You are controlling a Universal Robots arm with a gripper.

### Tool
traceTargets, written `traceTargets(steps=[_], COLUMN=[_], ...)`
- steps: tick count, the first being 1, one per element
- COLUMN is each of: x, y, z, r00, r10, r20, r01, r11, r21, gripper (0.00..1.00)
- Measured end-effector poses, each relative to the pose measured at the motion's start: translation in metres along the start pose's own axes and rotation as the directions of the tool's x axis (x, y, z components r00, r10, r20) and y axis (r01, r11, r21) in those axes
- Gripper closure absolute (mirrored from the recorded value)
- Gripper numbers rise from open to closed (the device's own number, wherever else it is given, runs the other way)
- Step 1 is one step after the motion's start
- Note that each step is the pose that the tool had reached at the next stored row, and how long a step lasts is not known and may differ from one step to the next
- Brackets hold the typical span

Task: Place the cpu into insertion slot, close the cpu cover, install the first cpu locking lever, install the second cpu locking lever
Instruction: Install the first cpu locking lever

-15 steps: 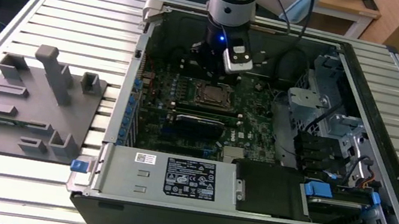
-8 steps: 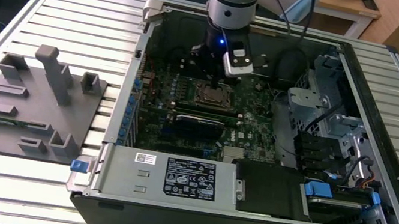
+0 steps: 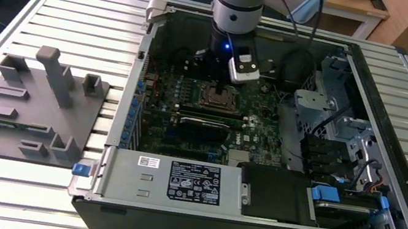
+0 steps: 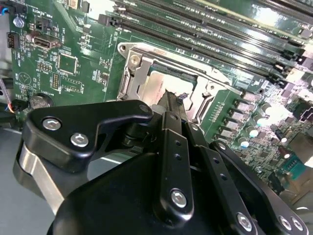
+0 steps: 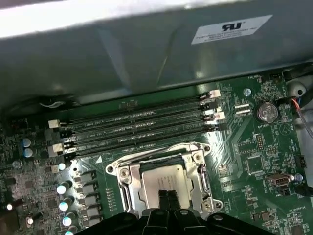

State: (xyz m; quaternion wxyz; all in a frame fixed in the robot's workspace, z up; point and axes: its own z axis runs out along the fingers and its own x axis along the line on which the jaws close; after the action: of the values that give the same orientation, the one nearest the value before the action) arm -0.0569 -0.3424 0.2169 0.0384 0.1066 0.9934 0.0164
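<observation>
In the exterior view my gripper (image 3: 221,86) hangs inside the open computer case, right over the insertion slot (image 3: 220,98) at the middle of the motherboard. The cpu (image 5: 156,175) (image 4: 159,88) lies in that socket with its pale metal top facing up. The silvery cpu cover (image 5: 128,181) (image 4: 128,78) frames it and appears to lie flat around it. In both wrist views my gripper (image 5: 166,193) (image 4: 172,98) is shut, its black fingertips pressed together and resting at or just above the edge of the chip's top. I cannot make out how the locking levers stand.
Long black memory slots (image 5: 137,129) (image 4: 205,29) run beside the socket, with the grey case wall (image 5: 146,58) behind them. A grey power supply box (image 3: 172,181) sits at the case's front. A grey fixture plate (image 3: 30,110) stands on the slatted table at the exterior view's left.
</observation>
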Motion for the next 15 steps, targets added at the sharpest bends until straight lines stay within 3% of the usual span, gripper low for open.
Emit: traceTargets(steps=[5, 10, 11, 14, 15], x=[-0.0066, -0.0074, -0.0075, -0.0076, -0.0076], y=[0.0009, 0.0009, 0.001, 0.001, 0.0009], z=[0.0015, 0.0017, 0.002, 0.0025, 0.0025], r00=[1.0, 1.0, 0.9999, 0.999, 0.9988], r10=[-0.009, -0.01, -0.01, -0.009, -0.008], r20=[-0.0005, -0.0007, -0.0058, -0.0442, -0.0483], r01=[0.009, 0.01, 0.01, 0.009, 0.009], r11=[1.0, 1.0, 1.0, 0.9999, 0.9999], r21=[-0.0005, -0.0004, 0.0003, 0.0085, 0.0095], gripper=[0.9, 0.9, 0.9, 0.9, 0.9])
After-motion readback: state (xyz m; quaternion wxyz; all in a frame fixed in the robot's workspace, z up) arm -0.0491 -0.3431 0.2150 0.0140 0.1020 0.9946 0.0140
